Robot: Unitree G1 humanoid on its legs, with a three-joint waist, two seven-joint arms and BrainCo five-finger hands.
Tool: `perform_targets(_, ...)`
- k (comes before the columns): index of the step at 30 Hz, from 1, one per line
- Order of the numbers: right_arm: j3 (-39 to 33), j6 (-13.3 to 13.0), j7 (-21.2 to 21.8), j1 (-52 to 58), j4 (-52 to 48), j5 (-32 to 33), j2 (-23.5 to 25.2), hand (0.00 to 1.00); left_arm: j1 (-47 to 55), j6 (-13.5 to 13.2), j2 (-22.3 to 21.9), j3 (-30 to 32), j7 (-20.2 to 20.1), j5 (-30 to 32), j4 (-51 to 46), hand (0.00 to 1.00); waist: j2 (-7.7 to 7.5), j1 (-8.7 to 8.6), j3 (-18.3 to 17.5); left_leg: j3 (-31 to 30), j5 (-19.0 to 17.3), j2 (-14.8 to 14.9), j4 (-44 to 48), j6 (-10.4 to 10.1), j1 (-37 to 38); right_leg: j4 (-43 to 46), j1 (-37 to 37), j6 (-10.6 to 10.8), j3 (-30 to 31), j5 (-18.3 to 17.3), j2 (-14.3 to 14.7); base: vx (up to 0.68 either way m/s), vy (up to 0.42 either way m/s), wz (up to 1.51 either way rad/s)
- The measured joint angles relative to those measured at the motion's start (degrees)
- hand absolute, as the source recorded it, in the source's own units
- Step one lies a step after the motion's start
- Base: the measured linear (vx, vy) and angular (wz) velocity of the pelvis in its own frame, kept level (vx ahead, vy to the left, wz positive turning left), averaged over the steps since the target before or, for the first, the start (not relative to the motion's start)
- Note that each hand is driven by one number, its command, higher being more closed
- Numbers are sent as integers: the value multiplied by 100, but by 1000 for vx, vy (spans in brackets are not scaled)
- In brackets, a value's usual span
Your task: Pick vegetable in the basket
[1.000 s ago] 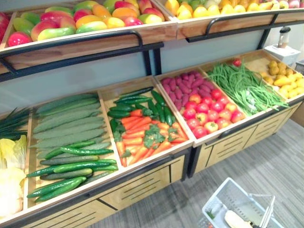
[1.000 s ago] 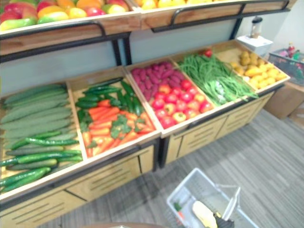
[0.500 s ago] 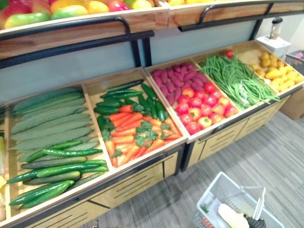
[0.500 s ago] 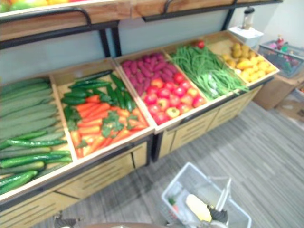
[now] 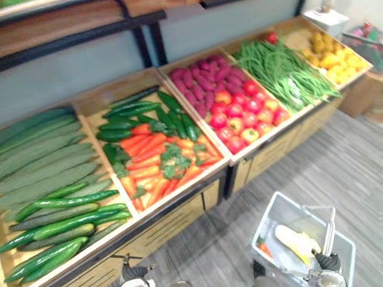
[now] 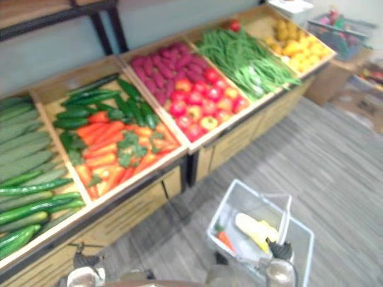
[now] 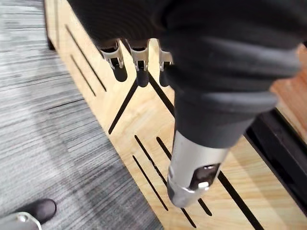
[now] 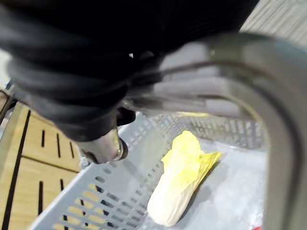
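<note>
1. The right hand (image 5: 327, 262) is curled round the handle (image 8: 283, 143), a smooth grey bar that arches over the basket.
2. The basket (image 5: 264, 227) sits below that hand. It is pale plastic with latticed walls, rounded corners and a plain rim.
3. Two vegetables lie on its bottom. One is a long cabbage (image 8: 180, 182), pale at the stem and yellow and crinkled at the leaf end. The other is a small carrot (image 6: 224, 240) by the wall nearer the stand.
4. The left hand (image 7: 201, 96) is low before the stand, its fingers (image 7: 119, 67) hanging loose and apart from the thumb, holding nothing.
5. Just past those fingers is the stand front (image 7: 144, 120), made of smooth light wood panels cut with dark slots and edged by a dark frame.
6. The floor (image 5: 335, 155) is grey with fine stripes. It lies open between the basket and the stand, and on the basket's right.
7. Raised wooden dividers split the sloping stand into bins:
   - long cucumbers (image 5: 60, 209)
   - a carrot heap (image 5: 155, 161) with leafy tops
   - purple tubers (image 5: 200, 75) above glossy red tomatoes (image 5: 245, 116)
   - thin green beans (image 5: 281, 69)
</note>
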Motion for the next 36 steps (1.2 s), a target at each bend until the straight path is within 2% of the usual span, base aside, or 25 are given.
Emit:
perform_targets(1,40,1,-2,-86,-25,-1,8,100,-12,-5,15,49,10,4,-17,0,76,22,77,228,39,131,-42,41,25,48,-8,-45,-253,40,78,-308,13,-127)
perform_targets(2,10,24,-3,-140,-48,-2,18,100,-86,-5,61,84,18,25,-152,0,108,-11,201,495,146,239,-154,70,71,1417,-287,-837,-1411,-1080,19,-211,-17,-100)
perform_targets(4,59,34,-7,-159,-41,-10,18,100,-4,3,122,100,20,27,-223,0,94,29,348,963,285,308,-367,65,419,2718,-200,-1058,-2334,-2046,-155,-212,7,-124)
perform_targets(5,201,38,-5,-187,-40,-26,19,100,146,14,123,111,20,27,-220,0,47,35,325,1270,311,349,-390,42,603,2977,11,-1109,-2684,-2314,-255,-161,-25,-128)
perform_targets(6,269,44,-2,-188,-33,-55,25,100,202,15,113,111,20,27,-216,0,3,36,302,1408,319,347,-396,30,669,2995,93,-1094,-2809,-2421,-323,-156,-116,-120)
perform_targets(7,397,44,-5,-186,-15,-178,46,100,244,15,116,135,20,26,-213,0,-122,47,253,1667,326,338,-347,7,723,2892,132,-974,-2982,-2593,-392,-89,-137,-89)
perform_targets(8,460,44,-1,-196,-12,-230,46,100,228,19,121,164,20,26,-201,0,-185,53,238,1789,317,349,-300,-13,723,2764,104,-963,-3015,-2666,-367,-90,-178,-112)
perform_targets(9,499,49,0,-210,-12,-234,23,100,154,24,-3,216,16,21,-161,0,-143,80,267,1912,358,361,-279,-67,736,2270,153,-881,-2870,-2563,-82,-103,-173,-109)
perform_targets(11,634,51,0,-243,-23,-247,25,100,143,18,-123,202,7,22,-44,0,-37,100,233,1887,625,442,-553,7,733,1085,367,-904,-2482,-2002,508,-129,-196,-117)
perform_targets(13,660,52,-2,-158,-30,-358,27,100,113,20,-166,208,8,17,18,0,-39,99,234,1948,705,486,-675,-70,888,597,545,-949,-2260,-1726,758,-40,-166,-73)
perform_targets(15,669,54,-2,-101,-31,-445,31,100,107,19,-227,240,9,17,23,0,-48,102,238,2111,721,586,-578,-101,991,382,636,-985,-2113,-1610,890,34,-142,-52)
perform_targets(18,736,56,-4,130,-57,-460,27,100,88,22,-302,270,21,13,31,0,-30,78,270,2095,691,1110,456,-136,976,306,885,-1033,-1972,-1634,1045,63,-149,-36)
perform_targets(19,745,59,-5,221,-58,-464,9,100,98,20,-357,249,25,10,29,0,18,79,331,1714,699,1328,1001,-122,920,266,1112,-1128,-1893,-1656,1111,86,-131,-33)
perform_targets(20,763,77,-5,270,-56,-470,-42,100,124,16,-445,193,25,-4,30,0,59,84,356,936,526,1315,1369,-163,659,244,1232,-1159,-1770,-1661,1115,76,-104,-40)
perform_targets(21,757,80,-8,262,-55,-474,-66,100,136,14,-499,156,23,-6,29,0,64,100,354,457,435,1121,1314,-223,547,257,1227,-1157,-1694,-1663,1077,39,-21,-51)
perform_targets(22,758,80,-24,239,-54,-490,-116,100,143,12,-558,45,18,-7,32,0,57,110,364,-211,344,794,1114,-275,396,255,1209,-1155,-1616,-1662,999,36,58,-54)
perform_targets(23,757,79,-67,248,-54,-499,-162,100,163,1,-627,-100,16,-7,30,0,66,128,362,-862,294,308,529,-294,272,243,1199,-1128,-1463,-1644,877,36,81,-51)
perform_targets(25,732,78,-128,249,-55,-498,-168,100,207,-11,-653,-153,17,-7,31,0,170,147,352,-1133,358,102,-114,-277,282,242,1197,-1096,-1341,-1627,857,35,92,-45)
perform_targets(26,701,77,-169,246,-57,-498,-168,100,225,-13,-655,-152,19,-7,32,0,319,163,351,-1346,561,27,-705,-282,269,232,1193,-1037,-1271,-1595,890,33,117,-40)
perform_targets(28,702,78,-177,242,-52,-497,-128,100,251,-15,-633,-148,22,-6,69,0,399,213,354,-1475,878,-52,-888,-298,292,200,1179,-950,-1161,-1561,899,33,140,-30)
perform_targets(31,708,63,-178,247,-61,-499,-26,100,212,-9,-551,-167,24,-1,224,0,306,229,335,-1333,742,-323,-947,-151,276,20,1215,-721,-1087,-1404,633,73,148,-8)
perform_targets(36,704,68,-176,242,-57,-498,-14,100,218,14,-509,-197,16,15,428,0,247,297,322,-1099,578,-550,-844,84,276,24,1111,-556,-843,-1327,396,130,141,-18)
